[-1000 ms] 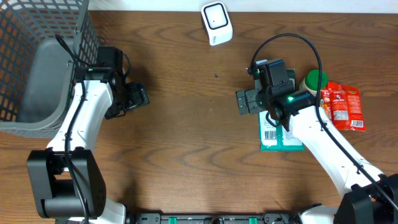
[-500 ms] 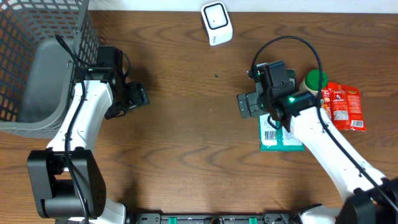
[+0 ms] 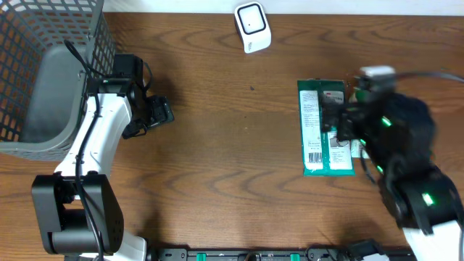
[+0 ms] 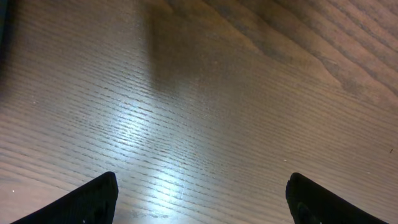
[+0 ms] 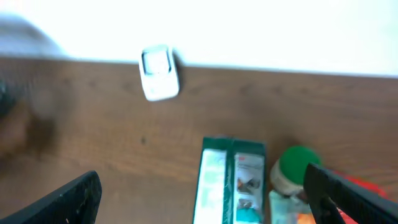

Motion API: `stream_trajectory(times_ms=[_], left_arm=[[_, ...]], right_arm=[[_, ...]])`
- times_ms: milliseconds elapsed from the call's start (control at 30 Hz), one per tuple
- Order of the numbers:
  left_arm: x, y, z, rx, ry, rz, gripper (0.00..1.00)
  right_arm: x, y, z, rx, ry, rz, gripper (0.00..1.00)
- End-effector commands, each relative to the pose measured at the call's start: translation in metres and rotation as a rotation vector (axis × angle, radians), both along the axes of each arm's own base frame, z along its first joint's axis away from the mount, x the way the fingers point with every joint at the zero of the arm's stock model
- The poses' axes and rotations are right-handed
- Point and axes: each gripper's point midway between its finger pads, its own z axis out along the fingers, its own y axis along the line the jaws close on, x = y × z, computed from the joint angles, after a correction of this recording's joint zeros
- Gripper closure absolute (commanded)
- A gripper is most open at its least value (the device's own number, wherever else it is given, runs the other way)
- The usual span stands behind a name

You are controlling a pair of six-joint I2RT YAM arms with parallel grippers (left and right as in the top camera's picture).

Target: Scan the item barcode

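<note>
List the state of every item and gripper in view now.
green packet, flat on the table, barcode side up, not gripped
white scanner, near the table's far edge, untouched
green-capped bottle, upright beside the packet, cap on
wire basket, at the left edge, untouched
left gripper, open over bare table, empty
right gripper, open above the packet, empty

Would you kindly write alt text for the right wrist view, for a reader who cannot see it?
Blurred view down onto a wooden table: a green packet lies at lower centre, a green-capped bottle right of it, a white scanner farther off near the wall. The end effector is open, its dark fingers framing the bottom corners.
</note>
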Motion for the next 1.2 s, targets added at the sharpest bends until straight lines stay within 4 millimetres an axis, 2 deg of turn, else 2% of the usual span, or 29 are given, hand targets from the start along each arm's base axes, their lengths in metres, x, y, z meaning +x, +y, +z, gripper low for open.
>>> stream_trajectory(times_ms=[0, 67, 167, 267, 300, 400, 500, 633, 867, 967, 1067, 1167], left_arm=[[-0.002, 0.005, -0.003, 0.012, 0.013, 0.012, 0.13], [-0.002, 0.005, -0.003, 0.012, 0.013, 0.012, 0.13], [-0.002, 0.005, -0.003, 0.012, 0.013, 0.012, 0.13], [-0.002, 0.005, -0.003, 0.012, 0.013, 0.012, 0.13], [-0.002, 0.005, -0.003, 0.012, 0.013, 0.012, 0.13], [-0.002, 0.005, -0.003, 0.012, 0.013, 0.012, 0.13], [-0.002, 0.005, -0.003, 0.012, 0.013, 0.012, 0.13], [-0.002, 0.005, -0.003, 0.012, 0.013, 0.012, 0.13], [-0.002, 0.005, -0.003, 0.012, 0.013, 0.012, 0.13], [-0.002, 0.005, -0.003, 0.012, 0.013, 0.012, 0.13], [-0.002, 0.005, -0.003, 0.012, 0.013, 0.012, 0.13], [-0.002, 0.005, -0.003, 0.012, 0.013, 0.012, 0.13]], right_arm=[[-0.029, -0.019, 0.009, 0.004, -0.079, -0.037, 0.01], [-0.046, -0.027, 0.007, 0.012, -0.117, -0.054, 0.01], [-0.064, -0.035, -0.007, 0.02, -0.156, -0.072, 0.01], [-0.077, -0.042, -0.027, 0.045, -0.189, -0.1, 0.01], [-0.084, -0.046, -0.043, 0.053, -0.202, -0.115, 0.01], [-0.089, -0.051, -0.063, 0.08, -0.225, -0.142, 0.01], [-0.088, -0.055, -0.073, 0.119, -0.274, -0.166, 0.01], [-0.084, -0.053, -0.065, 0.147, -0.405, -0.149, 0.01], [-0.09, -0.056, -0.019, 0.19, -0.74, -0.133, 0.01], [-0.094, -0.059, -0.006, 0.197, -0.838, -0.138, 0.01], [-0.096, -0.061, -0.003, 0.201, -0.895, -0.139, 0.01], [-0.094, -0.062, -0.011, 0.2, -0.906, -0.143, 0.01]])
